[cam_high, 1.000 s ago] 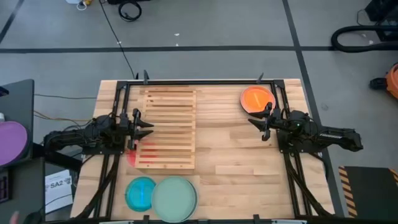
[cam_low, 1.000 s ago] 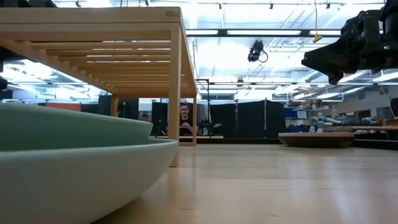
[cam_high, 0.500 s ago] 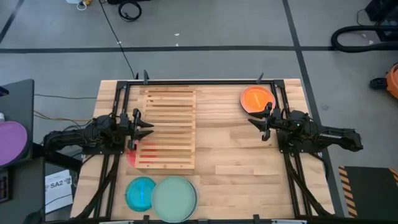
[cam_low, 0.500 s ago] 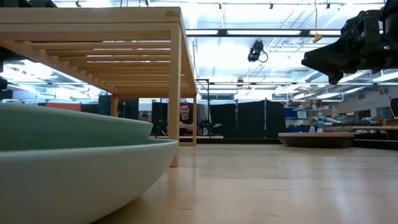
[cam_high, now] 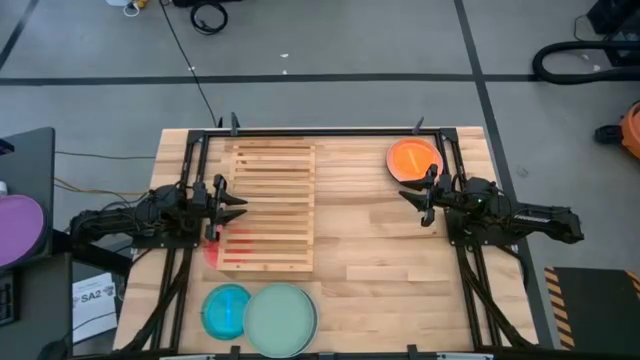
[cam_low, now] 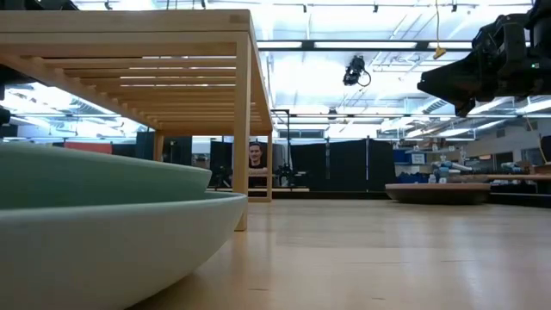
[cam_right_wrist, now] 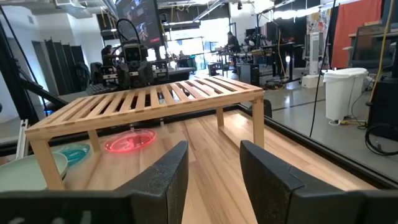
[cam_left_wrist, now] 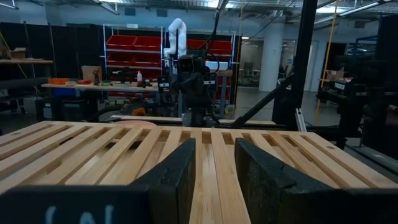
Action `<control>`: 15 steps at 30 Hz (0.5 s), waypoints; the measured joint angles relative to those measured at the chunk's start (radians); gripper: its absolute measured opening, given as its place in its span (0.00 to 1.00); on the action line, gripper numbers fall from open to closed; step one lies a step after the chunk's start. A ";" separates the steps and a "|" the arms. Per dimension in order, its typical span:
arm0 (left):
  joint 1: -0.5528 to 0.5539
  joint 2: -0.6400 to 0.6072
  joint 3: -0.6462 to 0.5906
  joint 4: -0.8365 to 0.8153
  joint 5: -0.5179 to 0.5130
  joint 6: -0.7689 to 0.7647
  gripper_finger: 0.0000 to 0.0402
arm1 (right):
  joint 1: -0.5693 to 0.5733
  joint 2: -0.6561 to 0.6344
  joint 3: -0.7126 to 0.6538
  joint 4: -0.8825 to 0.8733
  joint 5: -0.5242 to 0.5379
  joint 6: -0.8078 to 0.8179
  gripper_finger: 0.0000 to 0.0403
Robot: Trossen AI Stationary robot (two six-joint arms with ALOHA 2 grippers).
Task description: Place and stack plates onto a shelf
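Observation:
The light-wood slatted shelf (cam_high: 268,207) stands on its legs at the table's left middle. A small red plate (cam_high: 212,250) lies on the table, partly under the shelf's near left corner; it also shows in the right wrist view (cam_right_wrist: 129,140). An orange plate (cam_high: 413,158) lies at the far right. A blue plate (cam_high: 226,309) and a larger mint-green plate (cam_high: 280,318) lie at the near edge. My left gripper (cam_high: 240,207) is open and empty over the shelf's left edge, above the slats (cam_left_wrist: 124,149). My right gripper (cam_high: 408,195) is open and empty, just near of the orange plate.
Black frame rails (cam_high: 330,131) run along the table's far edge and down both sides. Bare tabletop (cam_high: 380,250) lies between the shelf and my right arm. In the low view the mint-green plate (cam_low: 103,232) fills the near left. A purple disc (cam_high: 20,225) sits off the table.

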State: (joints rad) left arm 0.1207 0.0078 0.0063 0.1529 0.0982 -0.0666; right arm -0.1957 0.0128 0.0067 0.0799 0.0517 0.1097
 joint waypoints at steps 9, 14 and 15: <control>0.000 0.000 0.000 0.000 0.000 0.000 0.30 | 0.000 0.000 0.000 0.008 0.005 0.000 0.37; 0.000 0.000 0.000 0.000 0.000 0.000 0.30 | 0.000 0.000 0.000 0.025 0.004 0.003 0.37; 0.000 0.000 0.000 0.000 0.000 0.000 0.30 | 0.000 0.000 0.000 0.026 0.004 0.003 0.37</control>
State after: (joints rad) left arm 0.1207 0.0082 0.0063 0.1532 0.0986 -0.0666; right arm -0.1957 0.0130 0.0065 0.1061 0.0553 0.1127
